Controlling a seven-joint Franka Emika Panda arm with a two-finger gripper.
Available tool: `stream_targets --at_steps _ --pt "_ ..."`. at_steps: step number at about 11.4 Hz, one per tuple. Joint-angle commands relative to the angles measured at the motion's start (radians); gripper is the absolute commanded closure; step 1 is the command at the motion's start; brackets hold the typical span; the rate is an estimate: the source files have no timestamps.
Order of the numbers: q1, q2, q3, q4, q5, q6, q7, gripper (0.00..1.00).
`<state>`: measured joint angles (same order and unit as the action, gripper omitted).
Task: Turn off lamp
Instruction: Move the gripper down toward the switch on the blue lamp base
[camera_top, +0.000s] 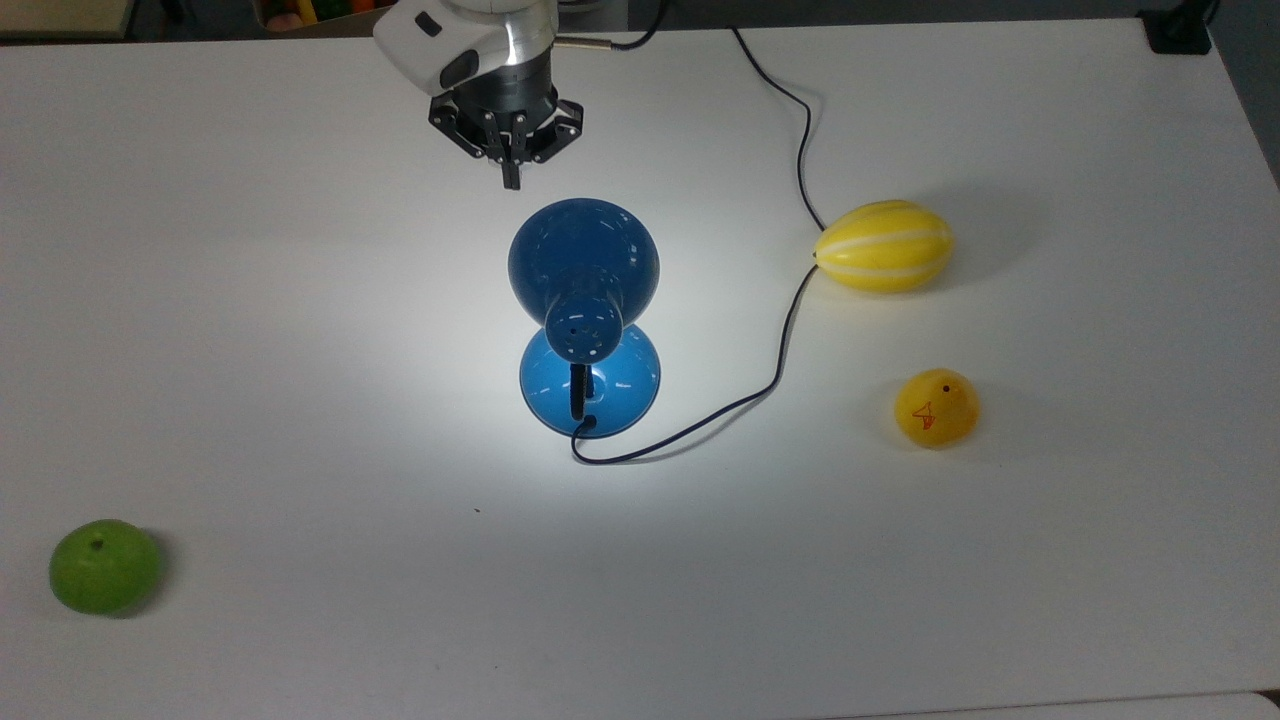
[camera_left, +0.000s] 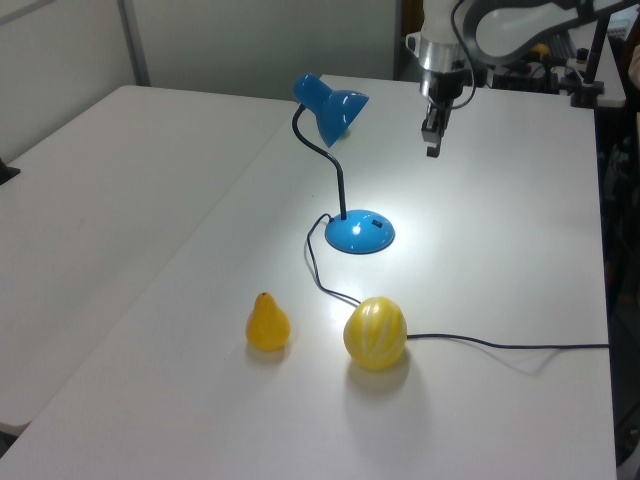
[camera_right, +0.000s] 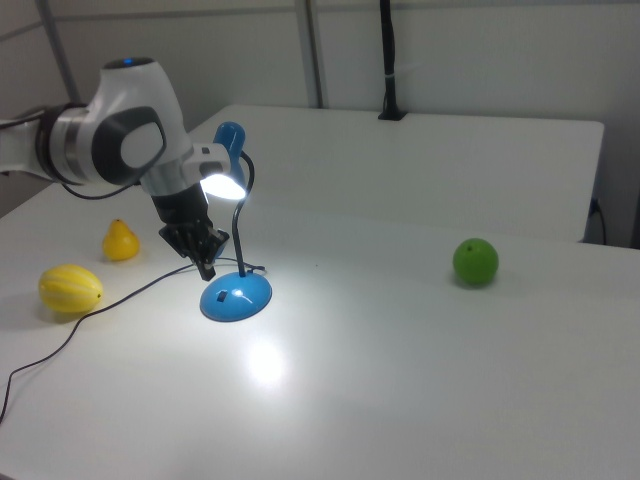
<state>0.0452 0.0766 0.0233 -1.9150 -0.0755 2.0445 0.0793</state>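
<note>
The small glossy blue dome-shaded desk lamp (camera_top: 585, 300) glows, light and tippable. Press its base switch gently; the tool (camera_top: 511, 182) hangs closed

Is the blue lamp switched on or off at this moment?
On. The lamp throws a bright patch of light on the white table around its base, and its shade glows in the right view.
</note>
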Motion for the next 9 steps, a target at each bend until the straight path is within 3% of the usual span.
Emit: stream_targets --at_steps 1,3,9 --pt "0.03 0.043 -0.002 -0.073 0.005 0.181 0.095 1.0" --pt "0.045 0.084 0.0 -0.09 0.005 0.274 0.158 1.0" --pt "0.064 0.195 0.01 -0.084 -0.003 0.433 0.172 1.0"
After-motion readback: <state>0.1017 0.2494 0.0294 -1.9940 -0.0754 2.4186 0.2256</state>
